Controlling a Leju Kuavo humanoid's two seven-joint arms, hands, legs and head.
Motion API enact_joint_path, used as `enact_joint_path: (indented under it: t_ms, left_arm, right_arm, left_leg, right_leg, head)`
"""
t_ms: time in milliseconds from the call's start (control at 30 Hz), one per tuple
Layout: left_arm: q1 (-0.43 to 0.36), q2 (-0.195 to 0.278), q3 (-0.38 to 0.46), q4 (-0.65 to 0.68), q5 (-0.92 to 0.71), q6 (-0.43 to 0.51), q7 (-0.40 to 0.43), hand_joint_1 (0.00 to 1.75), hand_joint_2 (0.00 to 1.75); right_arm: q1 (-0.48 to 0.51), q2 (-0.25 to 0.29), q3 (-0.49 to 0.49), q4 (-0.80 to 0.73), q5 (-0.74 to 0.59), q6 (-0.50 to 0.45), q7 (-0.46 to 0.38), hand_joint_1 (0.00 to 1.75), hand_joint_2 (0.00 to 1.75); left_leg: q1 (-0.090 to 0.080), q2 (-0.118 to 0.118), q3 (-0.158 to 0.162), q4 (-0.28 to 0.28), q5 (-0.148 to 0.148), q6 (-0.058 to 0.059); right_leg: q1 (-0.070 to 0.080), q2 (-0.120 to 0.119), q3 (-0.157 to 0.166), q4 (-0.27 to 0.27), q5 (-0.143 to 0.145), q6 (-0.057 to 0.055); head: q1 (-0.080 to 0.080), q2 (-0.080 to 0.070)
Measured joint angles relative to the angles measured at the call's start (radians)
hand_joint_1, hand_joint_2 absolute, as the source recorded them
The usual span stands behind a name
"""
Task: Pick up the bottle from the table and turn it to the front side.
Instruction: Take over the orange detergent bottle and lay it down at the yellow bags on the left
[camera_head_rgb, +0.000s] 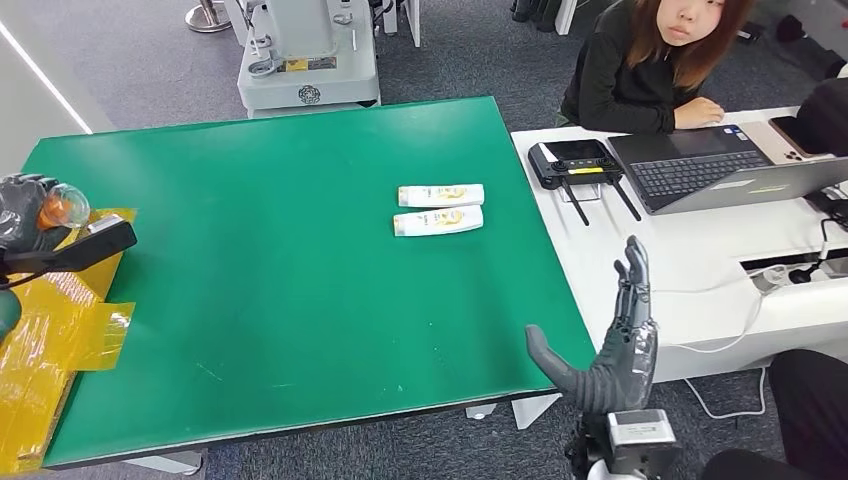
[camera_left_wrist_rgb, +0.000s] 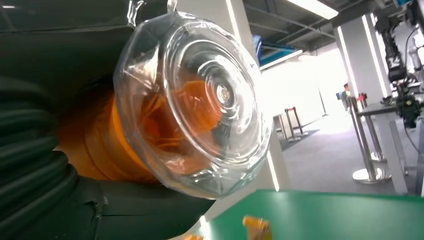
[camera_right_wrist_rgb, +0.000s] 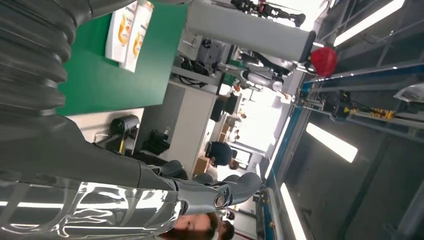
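Right hand (camera_head_rgb: 610, 350) is raised at the table's (camera_head_rgb: 250, 300) 4 o'clock edge, fingers spread wide and pointing up, thumb out toward 9, holding nothing. Left hand (camera_head_rgb: 25, 210) sits at the 9 o'clock edge, wrapped around a clear-capped orange item (camera_head_rgb: 62, 208); in the left wrist view that clear faceted cap (camera_left_wrist_rgb: 200, 100) sits over an orange body. Can't tell what it is.

Progress: looks like nothing done yet. Two white bottles (camera_head_rgb: 440, 208) lie flat, side by side and touching or nearly so, around 2 o'clock from table centre, well apart from both hands. The far one (camera_head_rgb: 441, 195) and near one (camera_head_rgb: 438, 221) both have orange-yellow label graphics and their long axes run 9 to 3. Left to do: reach, pick, turn.

A yellow-taped box lies at the 8 o'clock edge. A person (camera_head_rgb: 650, 60) sits with a laptop (camera_head_rgb: 710, 170) at 2.
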Motion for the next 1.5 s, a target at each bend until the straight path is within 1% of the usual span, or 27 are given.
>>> enact_joint_path:
  t_ms: [267,667,900,1067,1233,1333,1500]
  left_arm:
    - [0.103,0.024,0.023,0.008,0.016,0.005,-0.002,1.75,1.75]
    - [0.272,0.067,0.086,0.008,0.020,0.046,-0.007,1.75,1.75]
    - [0.348,0.069,0.114,0.008,0.004,0.075,-0.019,1.75,1.75]
    - [0.392,0.055,0.127,0.008,-0.002,0.097,-0.043,1.75,1.75]
    - [0.408,0.029,0.133,0.000,-0.011,0.108,-0.068,1.75,1.75]
    - [0.409,-0.001,0.133,-0.003,-0.022,0.113,-0.081,1.75,1.75]
    - [0.398,-0.068,0.133,-0.003,-0.037,0.126,-0.093,1.75,1.75]
  right_arm:
    - [0.024,0.000,-0.055,-0.060,-0.003,0.027,0.005,0.00,1.75]
    - [0.050,0.023,-0.085,-0.075,0.042,0.091,0.006,0.00,1.75]
    - [0.062,0.023,-0.085,-0.072,0.042,0.081,-0.001,0.00,1.75]
    - [0.061,0.023,-0.084,-0.066,0.042,0.074,0.001,0.00,1.75]
    - [0.065,0.022,-0.078,-0.066,0.043,0.073,0.009,0.00,1.75]
    - [0.066,0.019,-0.072,-0.066,0.040,0.069,0.015,0.00,1.75]
    - [0.062,0.003,-0.054,-0.064,0.036,0.056,0.028,0.00,1.75]
  left_leg:
    - [0.000,0.000,0.000,0.000,0.000,0.000]
    - [0.000,0.001,0.000,0.000,-0.001,-0.001]
    - [0.000,0.001,0.000,0.000,-0.001,-0.001]
    - [0.000,0.000,0.000,0.000,-0.001,-0.001]
    - [0.000,-0.001,0.001,0.000,-0.001,-0.001]
    - [-0.001,-0.002,0.002,0.000,-0.001,-0.001]
    - [-0.001,-0.003,0.004,0.000,0.000,-0.001]
  right_leg:
    - [0.000,0.000,0.000,0.000,0.000,0.000]
    - [0.000,0.001,-0.001,0.000,0.000,0.000]
    - [0.000,0.001,0.000,0.000,-0.001,0.000]
    - [0.000,0.001,0.000,-0.001,0.000,0.000]
    - [-0.001,0.000,0.000,-0.001,0.000,0.000]
    - [-0.001,-0.002,0.001,-0.001,-0.001,0.000]
    - [-0.001,-0.004,0.004,-0.001,-0.001,0.000]
  head:
    - [0.000,0.000]
    - [0.000,0.000]
    - [0.000,0.000]
    - [0.000,0.000]
    - [0.000,0.000]
    - [0.000,0.000]
    - [0.000,0.000]
